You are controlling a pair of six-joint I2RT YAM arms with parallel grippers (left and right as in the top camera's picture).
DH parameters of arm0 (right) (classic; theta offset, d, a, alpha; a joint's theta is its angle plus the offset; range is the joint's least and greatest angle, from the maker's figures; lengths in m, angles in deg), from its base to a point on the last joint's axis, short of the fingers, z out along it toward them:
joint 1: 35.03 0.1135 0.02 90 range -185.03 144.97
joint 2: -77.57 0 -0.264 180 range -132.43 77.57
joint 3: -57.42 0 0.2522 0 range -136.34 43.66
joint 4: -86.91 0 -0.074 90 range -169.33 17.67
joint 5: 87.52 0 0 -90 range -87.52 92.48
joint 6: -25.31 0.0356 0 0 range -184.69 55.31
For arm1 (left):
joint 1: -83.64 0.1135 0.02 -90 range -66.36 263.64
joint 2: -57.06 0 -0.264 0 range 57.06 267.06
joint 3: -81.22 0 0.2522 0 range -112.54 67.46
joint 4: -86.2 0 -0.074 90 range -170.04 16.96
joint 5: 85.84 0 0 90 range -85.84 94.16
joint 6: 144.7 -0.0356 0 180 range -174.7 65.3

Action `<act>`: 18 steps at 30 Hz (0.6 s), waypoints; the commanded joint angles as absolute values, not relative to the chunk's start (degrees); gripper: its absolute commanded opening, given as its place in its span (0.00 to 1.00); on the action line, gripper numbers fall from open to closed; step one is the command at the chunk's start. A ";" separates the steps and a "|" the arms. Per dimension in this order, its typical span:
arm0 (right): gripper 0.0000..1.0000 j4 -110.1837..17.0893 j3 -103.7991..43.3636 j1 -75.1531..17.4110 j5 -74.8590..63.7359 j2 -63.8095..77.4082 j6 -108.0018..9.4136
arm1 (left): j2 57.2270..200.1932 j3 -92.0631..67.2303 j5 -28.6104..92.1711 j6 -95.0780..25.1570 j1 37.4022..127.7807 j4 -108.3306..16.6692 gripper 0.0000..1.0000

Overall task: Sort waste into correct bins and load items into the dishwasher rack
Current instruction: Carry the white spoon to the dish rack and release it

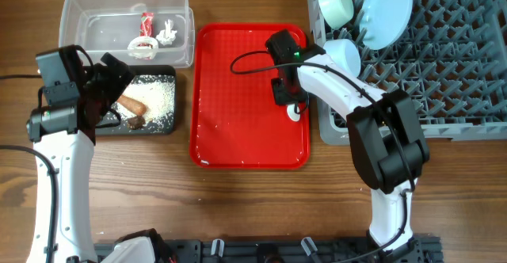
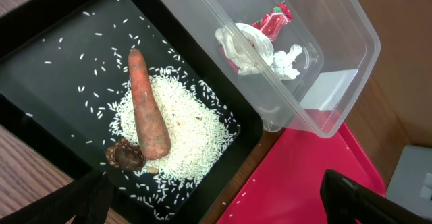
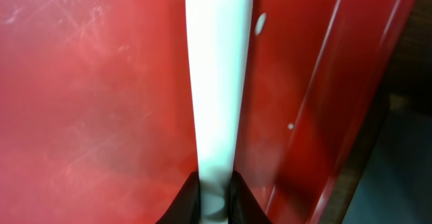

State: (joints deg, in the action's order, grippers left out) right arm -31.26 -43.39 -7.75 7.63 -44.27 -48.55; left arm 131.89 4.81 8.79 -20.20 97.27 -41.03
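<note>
The white utensil (image 3: 219, 82), a spoon as far as I can tell, lies at the right edge of the red tray (image 1: 238, 120), its pale end (image 1: 294, 114) just beside the tray's rim. It looks like smooth, stiff plastic or ceramic: light, rigid and likely slippery, so a hard pinch could make it twist or squirt out. The flat, straight handle is the sensible place to hold, and the right hand (image 3: 214, 190) has its fingers closed narrow around that handle. Seen from the wrist, the grip sits near one end, so the long free part may swing when lifted. To the right stands the dishwasher rack (image 1: 444, 73), which already holds pale cups and a plate. Far left, the left hand (image 2: 226, 200) hangs wide and empty over the black tray (image 2: 40, 62) of rice (image 2: 182, 129) and a carrot (image 2: 145, 102).
</note>
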 commanded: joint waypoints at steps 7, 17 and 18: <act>0.04 -27.32 -47.89 -7.72 5.20 -32.73 -49.71 | 131.85 4.83 9.27 -21.49 97.27 -41.19 1.00; 0.04 -21.31 -47.87 -20.16 14.12 -8.71 -49.51 | 131.85 4.83 9.27 -21.49 97.27 -41.19 1.00; 0.04 -20.29 -47.87 -22.61 14.51 -8.29 -49.49 | 131.85 4.83 9.27 -21.49 97.27 -41.19 1.00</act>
